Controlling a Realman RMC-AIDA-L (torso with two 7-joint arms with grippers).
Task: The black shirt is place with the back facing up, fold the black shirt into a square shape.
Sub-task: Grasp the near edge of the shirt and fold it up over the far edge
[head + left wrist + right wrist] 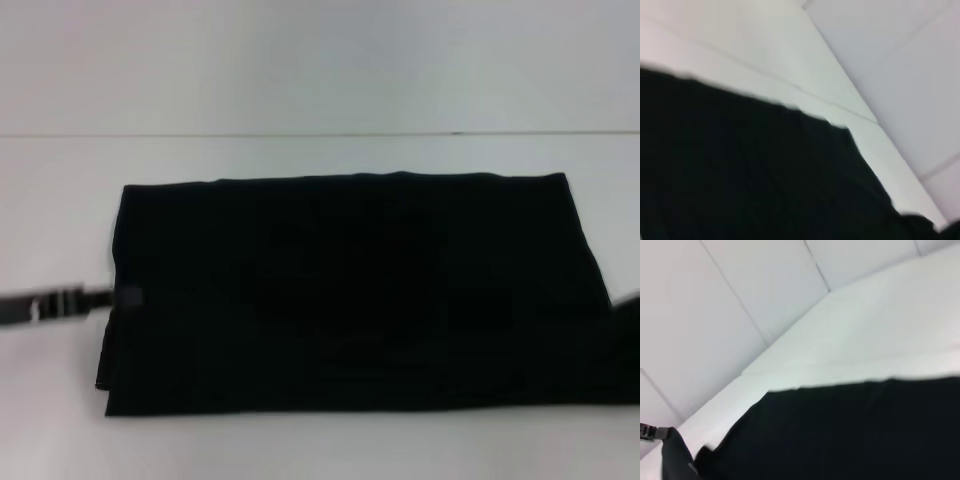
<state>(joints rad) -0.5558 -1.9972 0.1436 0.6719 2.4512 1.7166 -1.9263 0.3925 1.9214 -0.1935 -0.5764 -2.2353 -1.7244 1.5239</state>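
So the black shirt lies mid-table as a wide rectangle, sides seemingly folded in, final fold to square left, left gripper at its edge, closed on the fabric.

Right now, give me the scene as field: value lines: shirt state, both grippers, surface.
garment: black soft fabric shirt, a wide rectangle partly lifted by the grippers, not yet square
print: no lettering visible on the upper face
left gripper: at the shirt's left edge, about mid-height, raised above the table; fingers shut on the fabric
right gripper: at the shirt's right edge, mostly out of the head view
surface: plain white table
backdrop: pale wall behind the table's far edge
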